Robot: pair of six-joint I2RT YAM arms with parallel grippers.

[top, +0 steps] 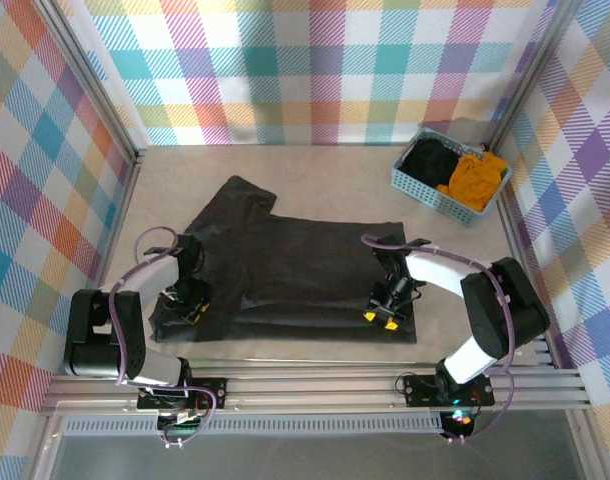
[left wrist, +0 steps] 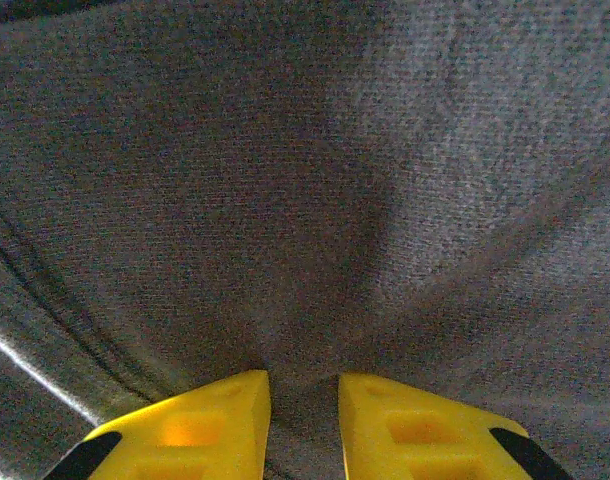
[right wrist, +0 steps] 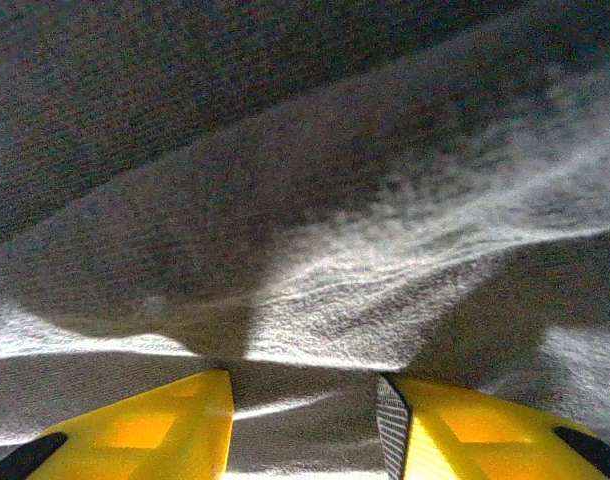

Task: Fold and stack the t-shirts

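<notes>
We are finding the charcoal t-shirt (top: 295, 265) spread mid-table | left gripper (top: 190, 310) and right gripper (top: 379, 320) are at its near hem, jaws part open | we are advising lifting both level, carrying evenly.

A dark charcoal-grey cloth t-shirt (top: 295, 270) lies mid-frame on my beige tabletop (top: 325, 165). Upper right, a light blue perforated plastic basket (top: 430, 197) holds a black cloth shirt (top: 430, 158) and a mustard-orange cloth shirt (top: 477, 178). The walls (top: 325, 70) are pastel plaid. My left gripper (left wrist: 303, 400) and right gripper (right wrist: 305, 400) are yellow with black patches.
</notes>
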